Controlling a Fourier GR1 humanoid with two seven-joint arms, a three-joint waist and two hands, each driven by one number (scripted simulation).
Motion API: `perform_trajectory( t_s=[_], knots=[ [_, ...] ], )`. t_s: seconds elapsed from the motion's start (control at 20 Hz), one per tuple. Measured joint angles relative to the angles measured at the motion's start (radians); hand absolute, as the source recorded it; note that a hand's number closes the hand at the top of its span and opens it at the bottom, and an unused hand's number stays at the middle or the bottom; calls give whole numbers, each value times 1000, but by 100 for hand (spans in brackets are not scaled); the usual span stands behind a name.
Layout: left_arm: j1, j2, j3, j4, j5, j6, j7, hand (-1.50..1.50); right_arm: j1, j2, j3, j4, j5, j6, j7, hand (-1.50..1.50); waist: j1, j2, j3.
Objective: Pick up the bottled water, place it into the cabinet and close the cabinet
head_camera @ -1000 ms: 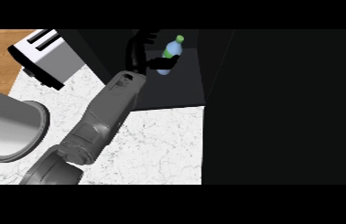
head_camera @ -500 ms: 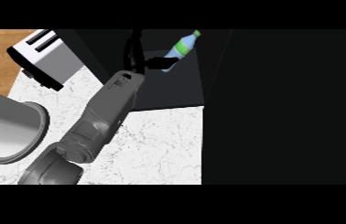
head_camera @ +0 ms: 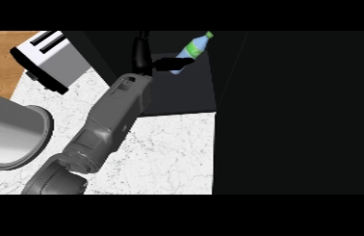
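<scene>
The bottled water (head_camera: 192, 49), clear with a green label and cap, sits tilted inside the dark open cabinet (head_camera: 181, 93), cap pointing up and to the right. My left hand (head_camera: 146, 61) reaches into the cabinet from the lower left. Its fingers point up and its thumb stretches right, straight, with its tip at the bottle's lower end. The hand is open and does not curl round the bottle. The bottle's base is partly hidden behind the thumb. My right hand does not show.
A white toaster (head_camera: 50, 59) stands at the upper left on the speckled white counter (head_camera: 167, 153). A grey round pot (head_camera: 18, 138) sits at the left edge. A large dark cabinet panel (head_camera: 292, 114) fills the right side.
The bottle has swung up and to the right, from upright at the hand one second ago to leaning beyond the thumb. The forearm has barely moved in the last half second.
</scene>
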Motion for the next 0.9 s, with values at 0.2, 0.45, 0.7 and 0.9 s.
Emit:
perform_trajectory(
  t_s=[0.2,0.45,0.7,0.9],
  knots=[
    [16,-18,17,-33,16,-91,-53,-150,-10,10,1,1,11,-20,7,-150,17,-4,2],
    [44,-30,3,-82,22,-181,-113,-150,-33,10,-19,-5,-5,-34,37,-150,31,-8,4],
    [76,-32,-46,-139,35,-236,-125,-150,14,2,-4,-33,5,-39,25,-150,39,-12,5],
    [112,-32,-111,-206,60,-257,-113,-150,25,0,-17,-34,-3,-45,24,-150,56,-16,5]
  ],
)
